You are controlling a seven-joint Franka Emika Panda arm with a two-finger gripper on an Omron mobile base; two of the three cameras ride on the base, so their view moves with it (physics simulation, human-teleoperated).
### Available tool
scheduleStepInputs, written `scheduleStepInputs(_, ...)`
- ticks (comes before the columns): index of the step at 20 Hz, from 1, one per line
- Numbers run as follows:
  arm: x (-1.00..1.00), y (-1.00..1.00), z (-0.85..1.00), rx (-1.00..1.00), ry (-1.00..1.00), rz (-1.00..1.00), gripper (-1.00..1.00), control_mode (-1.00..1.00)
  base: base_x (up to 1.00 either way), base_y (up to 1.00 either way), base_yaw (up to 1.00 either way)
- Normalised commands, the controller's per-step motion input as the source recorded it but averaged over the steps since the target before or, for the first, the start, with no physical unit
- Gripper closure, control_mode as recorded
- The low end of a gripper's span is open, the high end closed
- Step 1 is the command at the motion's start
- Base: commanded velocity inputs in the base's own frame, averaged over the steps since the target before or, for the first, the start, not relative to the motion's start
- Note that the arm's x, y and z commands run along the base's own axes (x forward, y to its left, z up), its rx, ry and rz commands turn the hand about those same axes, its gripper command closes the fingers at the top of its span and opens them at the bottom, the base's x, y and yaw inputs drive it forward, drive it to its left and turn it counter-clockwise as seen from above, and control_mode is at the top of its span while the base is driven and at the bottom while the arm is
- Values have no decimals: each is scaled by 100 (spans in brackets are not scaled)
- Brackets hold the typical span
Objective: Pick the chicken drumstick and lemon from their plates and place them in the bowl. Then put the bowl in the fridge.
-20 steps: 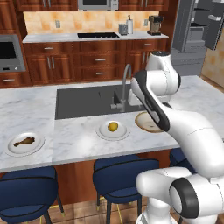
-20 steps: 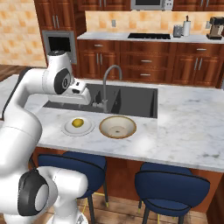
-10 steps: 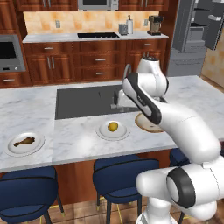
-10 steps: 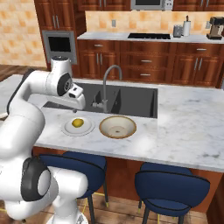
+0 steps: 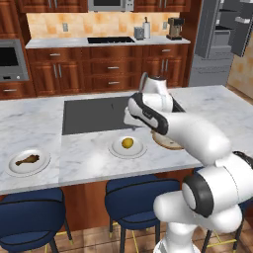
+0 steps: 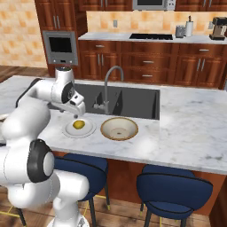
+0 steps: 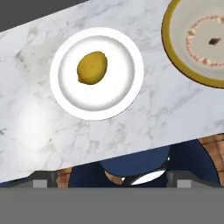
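The yellow lemon (image 7: pixel 92 68) lies on a white plate (image 7: pixel 127 94) near the island's front edge. Above that plate my gripper (image 6: pixel 78 113) hangs open and empty, pointing down, its tips wide apart. From the left base the lemon (image 5: pixel 127 143) sits just below the hand (image 5: pixel 129 120). The tan bowl (image 6: pixel 119 128) stands empty right of the lemon plate (image 6: pixel 68 131), partly hidden by my arm in the left base view. The chicken drumstick (image 5: pixel 27 159) rests on a second plate (image 5: pixel 12 168) far to the left. The dark fridge (image 5: pixel 222 34) stands at the back right, its doors open.
A dark sink (image 5: pixel 94 113) with a curved faucet (image 6: pixel 108 84) lies behind the plate and bowl. Blue stools (image 6: pixel 170 188) stand under the island's front edge. Wooden cabinets and a stove counter (image 5: pixel 108 42) run along the back wall.
My arm has swung down and leftward from near the faucet until the hand hangs over the lemon plate. The jaws stayed open. Nothing on the counter moved.
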Motion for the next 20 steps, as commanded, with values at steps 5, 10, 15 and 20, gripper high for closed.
scheduleStepInputs(5, 43, 11, -42, 0, 13, -12, -100, -100, 0, 0, 0)
scheduleStepInputs(10, 52, 14, -43, -1, 11, -6, -100, -100, 0, 0, 0)
scheduleStepInputs(15, 47, 7, -42, -3, 6, -4, -100, -100, 0, 0, 0)
scheduleStepInputs(20, 32, 3, -42, -6, -1, -6, -100, -100, 0, 0, 0)
